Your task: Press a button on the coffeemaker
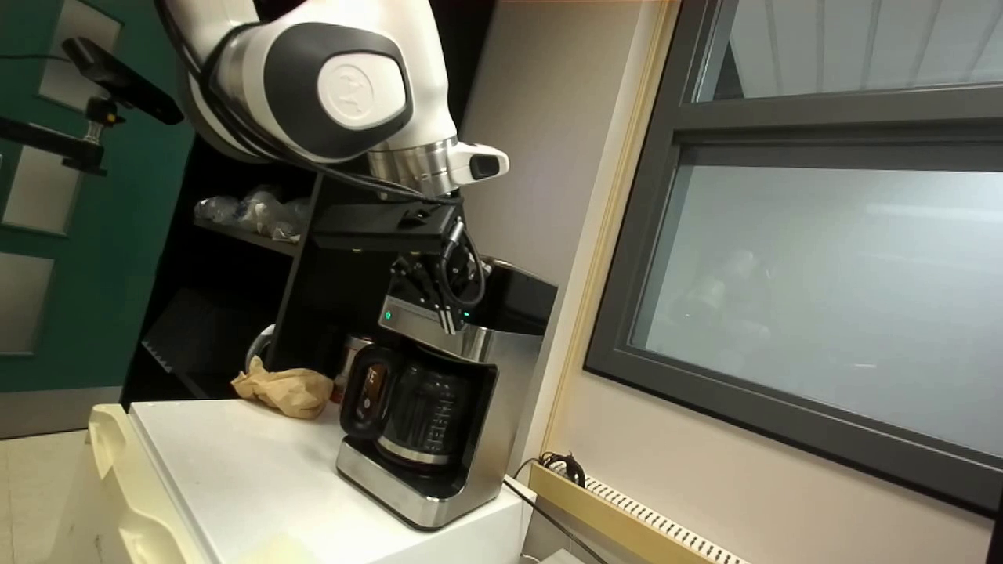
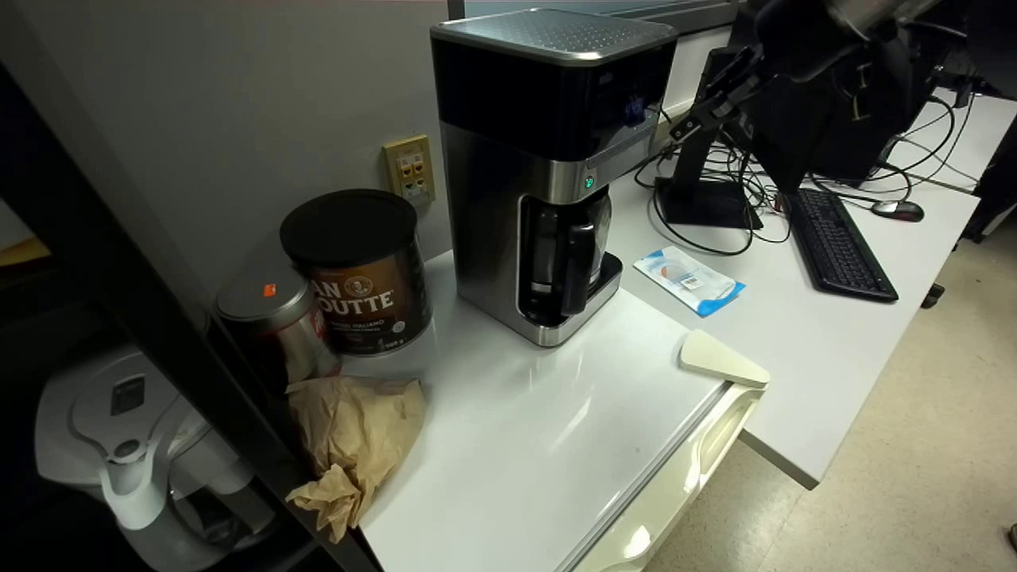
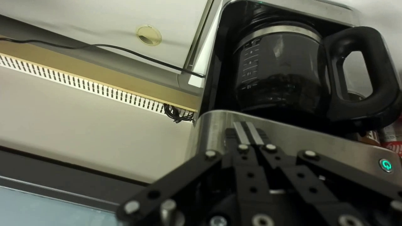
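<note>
The coffeemaker, black and silver, stands upright on a white cabinet; it shows in both exterior views (image 1: 513, 407) (image 2: 493, 206) and the wrist view (image 3: 301, 133). Its dark carafe (image 1: 427, 415) sits inside, also in the wrist view (image 3: 279, 69). A green-lit power button (image 2: 589, 182) is on the silver front band; it also shows in the wrist view (image 3: 386, 165). A bluish display (image 2: 634, 111) is on the dark top panel. My gripper (image 3: 248, 130) is shut with nothing between its fingers. Its tips (image 1: 449, 321) are at the band's end away from the power button. I cannot tell whether they touch.
A crumpled paper bag (image 2: 357, 437), a brown coffee tin (image 2: 357, 278) and a smaller can (image 2: 274, 318) stand beside the coffeemaker on the white cabinet top (image 2: 556, 445). A wall and window (image 1: 783, 274) are on its far side. A keyboard (image 2: 838, 242) and cables lie on a desk.
</note>
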Available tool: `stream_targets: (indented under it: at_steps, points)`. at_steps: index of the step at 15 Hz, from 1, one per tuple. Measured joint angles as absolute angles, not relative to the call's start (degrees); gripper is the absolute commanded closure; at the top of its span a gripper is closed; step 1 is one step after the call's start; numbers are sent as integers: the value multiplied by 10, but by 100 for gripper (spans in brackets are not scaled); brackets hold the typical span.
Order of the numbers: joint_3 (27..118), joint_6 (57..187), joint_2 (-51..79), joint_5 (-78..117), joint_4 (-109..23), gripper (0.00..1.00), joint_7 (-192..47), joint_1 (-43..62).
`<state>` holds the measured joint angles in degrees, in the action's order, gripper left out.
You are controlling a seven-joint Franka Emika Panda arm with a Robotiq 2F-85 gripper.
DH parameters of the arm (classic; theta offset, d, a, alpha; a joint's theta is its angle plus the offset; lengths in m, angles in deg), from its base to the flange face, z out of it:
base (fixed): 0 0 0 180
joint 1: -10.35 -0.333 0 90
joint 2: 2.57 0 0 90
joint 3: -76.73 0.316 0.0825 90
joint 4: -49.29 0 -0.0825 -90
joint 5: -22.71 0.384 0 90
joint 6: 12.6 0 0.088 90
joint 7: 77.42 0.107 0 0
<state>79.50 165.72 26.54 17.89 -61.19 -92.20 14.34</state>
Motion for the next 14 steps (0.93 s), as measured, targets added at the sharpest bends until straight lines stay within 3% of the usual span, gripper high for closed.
stream_targets:
  at_steps: [14]
  points:
    - [792, 1657, 299, 175, -578, 99, -917, 139]
